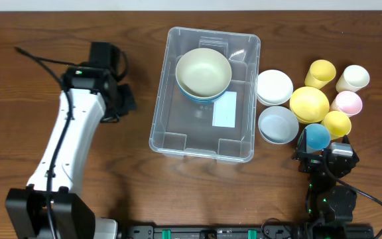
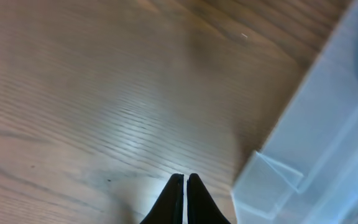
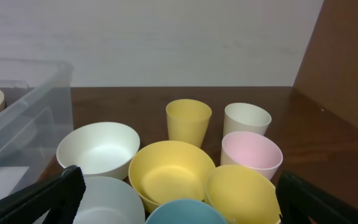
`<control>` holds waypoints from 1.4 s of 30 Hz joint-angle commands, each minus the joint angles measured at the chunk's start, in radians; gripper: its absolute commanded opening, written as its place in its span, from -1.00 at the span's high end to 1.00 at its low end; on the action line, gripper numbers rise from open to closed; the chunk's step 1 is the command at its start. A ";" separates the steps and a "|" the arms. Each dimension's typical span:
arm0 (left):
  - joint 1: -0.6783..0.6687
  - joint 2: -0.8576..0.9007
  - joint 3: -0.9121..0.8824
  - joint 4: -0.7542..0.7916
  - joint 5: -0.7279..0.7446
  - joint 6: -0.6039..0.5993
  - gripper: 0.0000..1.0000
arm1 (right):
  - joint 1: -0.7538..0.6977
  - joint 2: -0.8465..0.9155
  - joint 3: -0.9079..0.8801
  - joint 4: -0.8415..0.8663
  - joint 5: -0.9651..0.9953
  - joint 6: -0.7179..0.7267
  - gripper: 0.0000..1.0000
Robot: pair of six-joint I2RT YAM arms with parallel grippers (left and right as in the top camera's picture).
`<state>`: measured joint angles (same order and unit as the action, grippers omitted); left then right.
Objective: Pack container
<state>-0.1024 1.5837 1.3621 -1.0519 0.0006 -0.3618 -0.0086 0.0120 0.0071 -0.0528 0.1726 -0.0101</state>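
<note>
Label: one white rectangular label (image 1: 224, 109) on the base of the container (image 1: 178, 129). Any print on it is too small to read, and no other writing is legible.

Container: clear bin at the centre of the table (image 1: 58, 33), long axis running away from the robot. A cream bowl (image 1: 203, 72) sits in its far half, nested on something blue.

Left tool (image 2: 184, 182): fingers pressed together, nothing between them. It sits over bare table just left of the container's left wall, near but not touching it. In the left wrist view the near-left corner of the container fills the right edge.

Left arm (image 1: 65, 143): white link rising from the near-left base, reaching away from the robot, wrist bent so the tool points down beside the container.

Right tool (image 1: 323, 151): jaws wide apart, clamped on nothing. It lies near the table's near-right edge, well apart from the container, with a cluster of crockery between them. A blue cup (image 1: 317, 137) lies just ahead of it, low between the fingers.

Cluster, right of the container:
- white bowl (image 1: 274, 87)
- pale grey-blue bowl (image 1: 278, 125)
- yellow bowl (image 1: 309, 104)
- two yellow cups — far (image 1: 320, 74) and near (image 1: 336, 123)
- cream cup (image 1: 353, 78)
- pink cup (image 1: 347, 103)
</note>
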 commanded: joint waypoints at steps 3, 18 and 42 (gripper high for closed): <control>-0.064 -0.002 -0.010 -0.011 -0.004 0.008 0.88 | 0.010 -0.007 -0.002 -0.003 0.003 0.013 -0.98; -0.175 -0.001 -0.033 -0.013 -0.004 0.008 0.88 | 0.010 -0.007 -0.002 -0.004 0.003 0.013 -0.98; -0.225 0.033 -0.037 0.000 0.059 0.008 0.88 | 0.010 -0.007 -0.002 -0.003 0.003 0.013 -0.99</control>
<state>-0.3229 1.6043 1.3334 -1.0519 0.0261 -0.3618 -0.0086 0.0120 0.0071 -0.0528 0.1726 -0.0101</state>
